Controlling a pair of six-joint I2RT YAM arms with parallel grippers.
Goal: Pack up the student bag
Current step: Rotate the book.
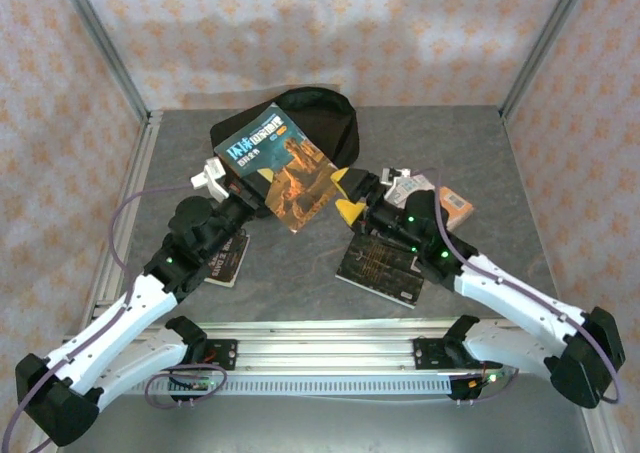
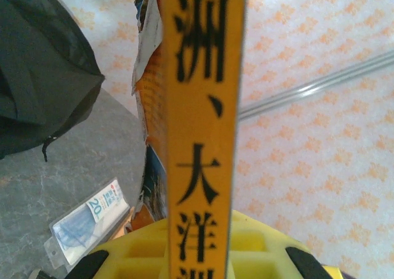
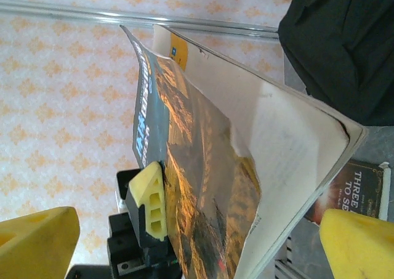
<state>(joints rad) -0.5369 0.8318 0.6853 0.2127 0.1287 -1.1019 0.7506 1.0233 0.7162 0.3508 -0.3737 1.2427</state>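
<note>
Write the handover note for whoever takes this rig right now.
Left gripper: shut on the blue-and-orange book, held up off the table in front of the student bag.
Right gripper: open beside that book's lower right edge, holding nothing.
Bag: lying at the table's far side; contents hidden.
Done: one book lifted.
Left: get it into the bag, then the left dark book, the right dark book and the orange book.
</note>
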